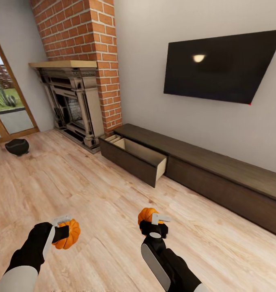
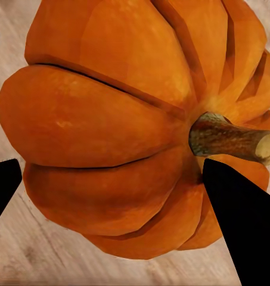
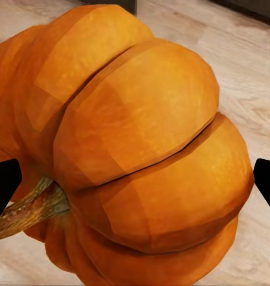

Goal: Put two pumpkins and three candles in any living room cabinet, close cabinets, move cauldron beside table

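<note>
My left gripper (image 1: 64,227) is shut on an orange ribbed pumpkin (image 1: 69,235), held above the wooden floor; the left wrist view has this pumpkin (image 2: 111,131) and its brown stem close up between dark fingers (image 2: 242,220). My right gripper (image 1: 156,225) is shut on a second pumpkin (image 1: 147,215), seen large in the right wrist view (image 3: 135,155). Ahead stands the long dark brown cabinet (image 1: 219,170) with its left drawer (image 1: 134,156) pulled open, pale inside. The black cauldron (image 1: 17,146) sits on the floor at far left.
A brick chimney with a fireplace (image 1: 75,105) stands left of the cabinet. A dark TV (image 1: 221,65) hangs on the wall above it. A glass door (image 1: 6,105) is at far left. Bare wooden floor (image 1: 101,194) lies between me and the cabinet.
</note>
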### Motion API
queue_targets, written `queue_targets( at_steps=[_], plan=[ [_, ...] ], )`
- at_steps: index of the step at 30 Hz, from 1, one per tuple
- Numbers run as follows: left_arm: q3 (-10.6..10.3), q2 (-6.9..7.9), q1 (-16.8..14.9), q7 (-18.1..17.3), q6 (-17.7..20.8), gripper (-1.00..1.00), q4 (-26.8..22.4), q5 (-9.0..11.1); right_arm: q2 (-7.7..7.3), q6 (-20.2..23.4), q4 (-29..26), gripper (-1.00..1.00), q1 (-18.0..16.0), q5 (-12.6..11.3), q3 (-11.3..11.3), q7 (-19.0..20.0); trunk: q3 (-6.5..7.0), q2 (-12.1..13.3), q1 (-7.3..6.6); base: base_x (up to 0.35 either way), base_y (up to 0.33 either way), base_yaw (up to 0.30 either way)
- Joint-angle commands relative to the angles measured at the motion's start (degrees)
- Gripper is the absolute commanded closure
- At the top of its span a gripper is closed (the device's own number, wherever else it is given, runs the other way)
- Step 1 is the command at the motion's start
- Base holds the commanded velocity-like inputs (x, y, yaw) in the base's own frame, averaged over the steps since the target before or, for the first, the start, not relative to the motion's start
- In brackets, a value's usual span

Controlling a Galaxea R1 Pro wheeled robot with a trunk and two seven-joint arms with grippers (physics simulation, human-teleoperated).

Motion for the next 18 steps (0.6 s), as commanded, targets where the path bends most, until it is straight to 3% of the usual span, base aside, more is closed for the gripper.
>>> queue_targets(
  at_steps=[1,18],
  plan=[
    [0.0,-0.01,0.0,0.1,0.0,1.00,0.0,-0.1,0.00,0.0,0.0,1.00,0.0,0.2,0.0,0.0,0.00,0.0,0.00,0.000,0.000,0.289],
    [0.1,0.12,0.0,0.0,0.0,1.00,0.0,-0.1,0.00,0.0,0.0,1.00,0.0,0.2,0.0,0.0,0.00,0.0,0.00,0.000,0.000,0.289]
  ],
)
